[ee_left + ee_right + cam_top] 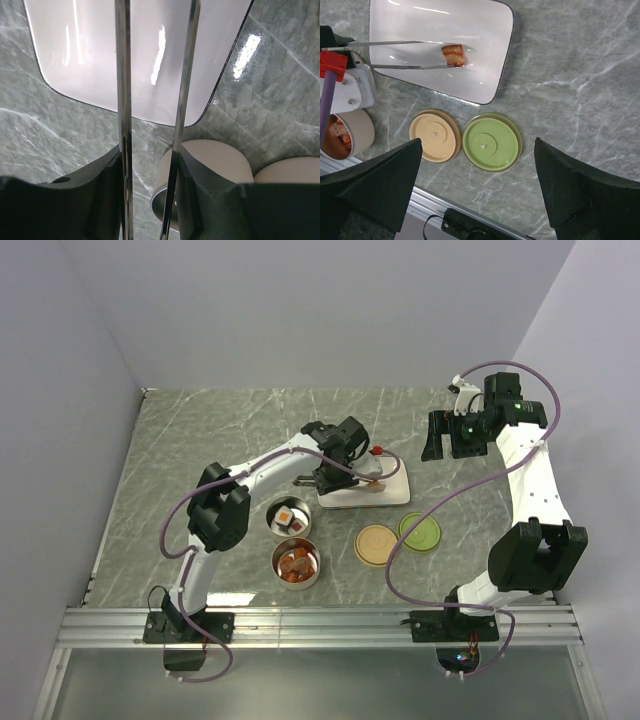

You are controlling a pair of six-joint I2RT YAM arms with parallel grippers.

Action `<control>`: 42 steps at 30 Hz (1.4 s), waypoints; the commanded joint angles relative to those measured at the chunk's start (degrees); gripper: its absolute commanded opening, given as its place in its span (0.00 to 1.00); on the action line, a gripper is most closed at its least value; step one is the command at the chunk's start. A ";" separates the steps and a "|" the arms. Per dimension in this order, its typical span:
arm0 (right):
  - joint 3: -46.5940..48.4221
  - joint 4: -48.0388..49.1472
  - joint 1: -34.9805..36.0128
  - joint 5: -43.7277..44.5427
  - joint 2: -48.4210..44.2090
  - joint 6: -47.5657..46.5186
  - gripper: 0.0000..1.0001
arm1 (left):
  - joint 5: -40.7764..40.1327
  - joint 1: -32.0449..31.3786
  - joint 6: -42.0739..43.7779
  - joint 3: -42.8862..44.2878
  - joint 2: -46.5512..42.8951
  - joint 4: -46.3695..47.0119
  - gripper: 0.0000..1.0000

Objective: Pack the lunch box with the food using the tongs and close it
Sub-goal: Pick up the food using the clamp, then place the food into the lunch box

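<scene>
White rectangular plate (396, 488), dark rim, glossy: directly under left pincer (335, 478), stretching from it toward right pincer (450, 448). Grey-green veined marble counter (200, 430) beneath both pincers. Aluminium rail (320, 625) well in front of them, at near edge.

You have tongs (123, 75) over the plate (420, 25), food piece (453, 55) between their tips, lids (435, 136) before the plate, bowls (274, 562) left of those.
</scene>
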 commanded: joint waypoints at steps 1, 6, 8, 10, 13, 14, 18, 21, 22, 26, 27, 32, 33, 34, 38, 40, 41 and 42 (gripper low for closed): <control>2.24 0.43 -0.31 -0.55 -0.12 -0.02 1.00 | -0.60 0.09 0.23 3.14 -1.20 0.03 0.43; 2.33 0.25 -0.39 -0.63 -0.03 -0.01 1.00 | -0.86 0.09 -0.04 2.88 -2.96 0.64 0.42; 2.33 0.25 -0.39 -0.81 0.06 -0.01 1.00 | -0.77 0.09 -0.30 2.53 -3.93 0.82 0.41; 2.42 0.25 -0.31 -0.81 0.06 -0.10 1.00 | -0.25 0.09 -0.74 2.26 -4.90 1.35 0.41; 2.42 0.17 -0.31 -0.81 -0.03 -0.10 1.00 | 0.02 0.09 -1.18 1.91 -6.12 1.70 0.40; 2.42 0.16 -0.31 -0.81 -0.03 -0.01 1.00 | 0.28 0.09 -1.27 1.91 -6.39 1.70 0.40; 2.42 0.34 -0.39 -0.90 0.06 -0.01 1.00 | 0.72 0.00 -1.62 2.08 -7.27 1.26 0.39; 2.50 0.25 -0.31 -0.90 0.06 0.07 1.00 | 0.81 0.00 -1.71 1.38 -7.97 1.87 0.39; 2.51 0.25 -0.39 -0.90 0.06 -0.01 1.00 | 0.72 0.00 -1.88 1.38 -8.15 1.96 0.39; 2.51 0.17 -0.31 -0.72 -0.03 -0.10 1.00 | 0.98 0.00 -2.24 1.38 -8.59 1.35 0.38; 2.51 0.08 -0.31 -0.63 -0.12 -0.10 1.00 | 1.16 0.00 -2.32 1.03 -9.37 1.35 0.38; 2.51 -0.01 -0.31 -0.37 -0.38 -0.19 1.00 | 2.21 0.00 -2.06 -6.16 -15.52 2.14 0.38; 2.42 -0.10 -0.39 -0.37 -0.47 -0.36 1.00 | 2.39 0.00 -1.80 -7.83 -18.75 2.40 0.38; 2.24 -0.01 -0.31 -0.46 -0.56 -0.36 1.00 | 3.17 0.00 -1.28 -11.24 -20.52 2.49 0.38; 1.63 0.08 -0.39 -0.46 -0.91 -0.54 1.00 | 4.50 0.00 1.36 -21.80 -30.80 3.45 0.38; 1.02 0.25 -0.31 -0.11 -1.09 -0.63 1.00 | 4.67 0.09 3.03 -27.50 -37.22 4.25 0.38; 0.92 0.17 -0.31 -0.02 -1.09 -0.63 1.00 | 5.28 0.18 3.65 -29.01 -39.33 4.16 0.38; 0.84 0.25 -0.39 0.07 -1.17 -0.72 1.00 | 5.46 0.18 4.17 -30.34 -42.92 4.16 0.38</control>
